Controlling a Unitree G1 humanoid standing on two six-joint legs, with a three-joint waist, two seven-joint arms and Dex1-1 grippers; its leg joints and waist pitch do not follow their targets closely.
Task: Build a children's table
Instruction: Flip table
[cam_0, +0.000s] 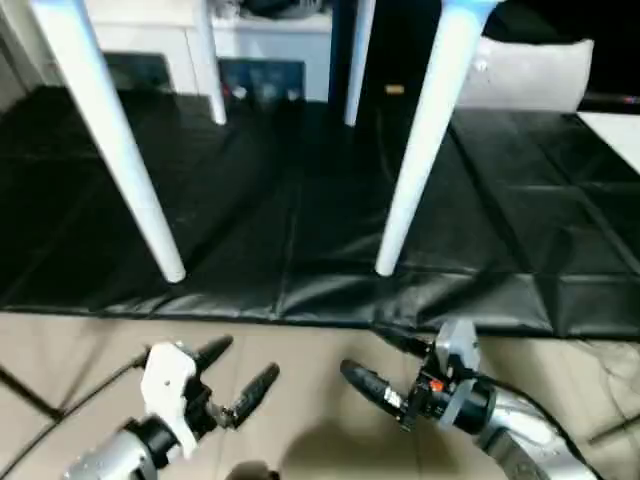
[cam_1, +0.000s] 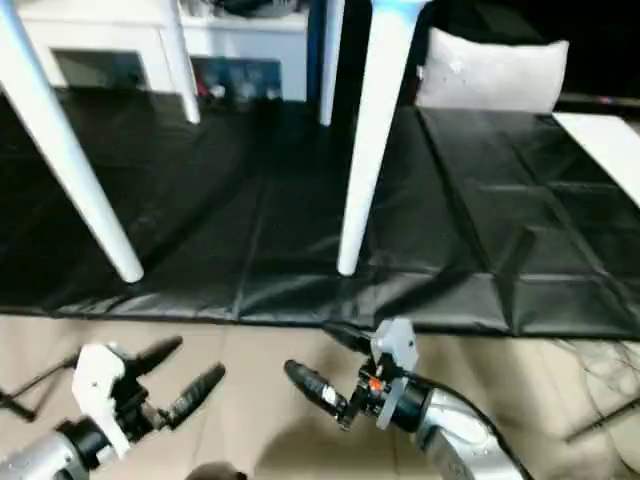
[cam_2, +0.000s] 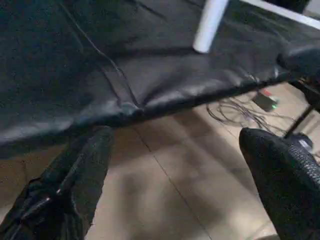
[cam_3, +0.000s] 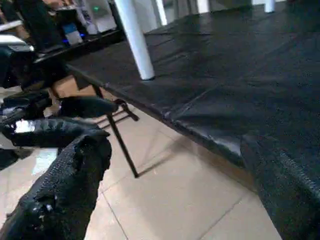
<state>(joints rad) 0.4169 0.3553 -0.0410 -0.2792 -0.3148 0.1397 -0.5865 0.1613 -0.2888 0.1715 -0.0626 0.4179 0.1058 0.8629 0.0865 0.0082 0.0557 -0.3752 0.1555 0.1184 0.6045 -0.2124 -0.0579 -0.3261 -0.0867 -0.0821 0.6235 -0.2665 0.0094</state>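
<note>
Your left hand (cam_0: 232, 378) and right hand (cam_0: 385, 365) both hang released over the floor, off the desk's (cam_0: 300, 210) near edge; the children's table (cam_0: 420, 140) stands beyond them on that desk.

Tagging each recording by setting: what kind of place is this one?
Probably an indoor lab or workshop. A large black-covered work surface on folding legs stands on a beige tiled floor, loose cables lie underneath, and a white cabinet with clutter sits behind.
</note>
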